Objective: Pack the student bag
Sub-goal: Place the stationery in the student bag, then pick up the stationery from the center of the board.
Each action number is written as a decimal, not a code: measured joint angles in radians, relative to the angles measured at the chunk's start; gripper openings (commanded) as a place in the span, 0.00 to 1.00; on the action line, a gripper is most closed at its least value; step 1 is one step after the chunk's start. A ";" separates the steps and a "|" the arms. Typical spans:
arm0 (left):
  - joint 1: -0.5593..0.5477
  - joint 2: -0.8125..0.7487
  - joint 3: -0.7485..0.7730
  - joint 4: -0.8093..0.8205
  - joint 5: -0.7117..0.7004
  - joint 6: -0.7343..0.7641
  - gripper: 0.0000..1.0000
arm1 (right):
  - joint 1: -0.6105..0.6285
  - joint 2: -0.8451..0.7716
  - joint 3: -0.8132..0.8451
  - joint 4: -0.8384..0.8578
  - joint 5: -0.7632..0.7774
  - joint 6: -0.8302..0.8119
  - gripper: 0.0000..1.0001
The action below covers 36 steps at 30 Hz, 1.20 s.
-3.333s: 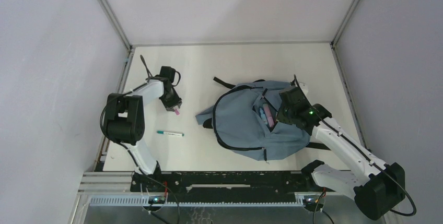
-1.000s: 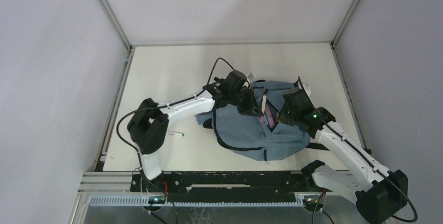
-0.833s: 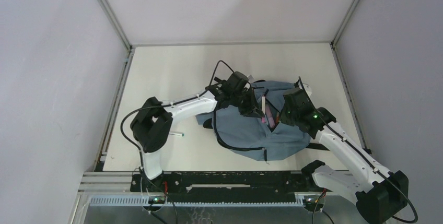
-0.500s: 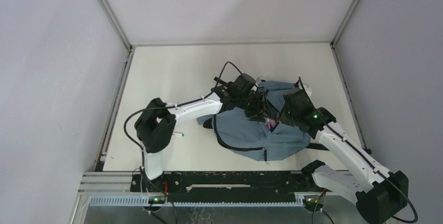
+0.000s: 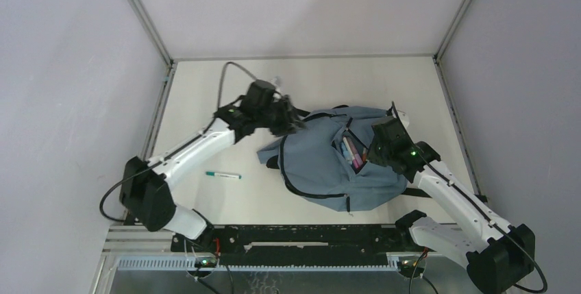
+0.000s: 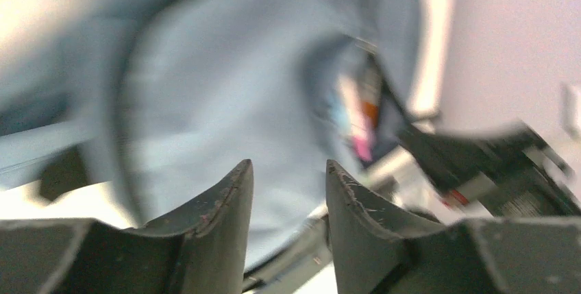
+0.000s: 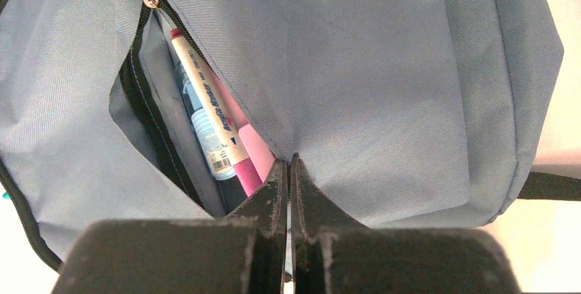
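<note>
The dusty-blue student bag (image 5: 322,167) lies on the table right of centre, with its front pocket open. Several markers (image 5: 351,151) lie inside the pocket. In the right wrist view they show as a white-labelled marker (image 7: 205,112) and a pink one (image 7: 259,151). My right gripper (image 5: 373,149) is shut on the fabric edge of the pocket (image 7: 291,144) and holds it open. My left gripper (image 5: 286,118) is open and empty, just left of the bag's top. Its view is blurred and shows the bag (image 6: 226,102) beyond the fingers (image 6: 226,198).
A teal pen (image 5: 223,175) lies on the table left of the bag, near the left arm. A black strap (image 5: 293,108) trails from the bag's top under the left gripper. Walls enclose the table at the left, back and right.
My left gripper carried a marker to the open pocket, let it go there and pulled back left, empty. My right gripper has kept hold of the pocket edge.
</note>
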<state>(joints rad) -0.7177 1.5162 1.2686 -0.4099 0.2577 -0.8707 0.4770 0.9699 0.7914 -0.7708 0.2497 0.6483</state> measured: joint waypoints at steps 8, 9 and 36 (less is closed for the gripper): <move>0.290 -0.272 -0.364 -0.253 -0.337 -0.050 0.84 | -0.013 0.002 -0.009 0.013 -0.008 -0.012 0.00; 0.310 -0.334 -0.425 -0.269 -0.362 -0.071 0.85 | -0.013 0.004 -0.009 0.014 -0.010 -0.013 0.00; 0.399 -0.208 -0.595 -0.368 -0.592 -0.358 0.70 | -0.013 0.021 -0.011 0.027 -0.026 -0.014 0.00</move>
<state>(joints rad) -0.3187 1.3087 0.6735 -0.7780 -0.3344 -1.2285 0.4644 0.9913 0.7807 -0.7437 0.2237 0.6338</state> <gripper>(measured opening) 0.749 0.007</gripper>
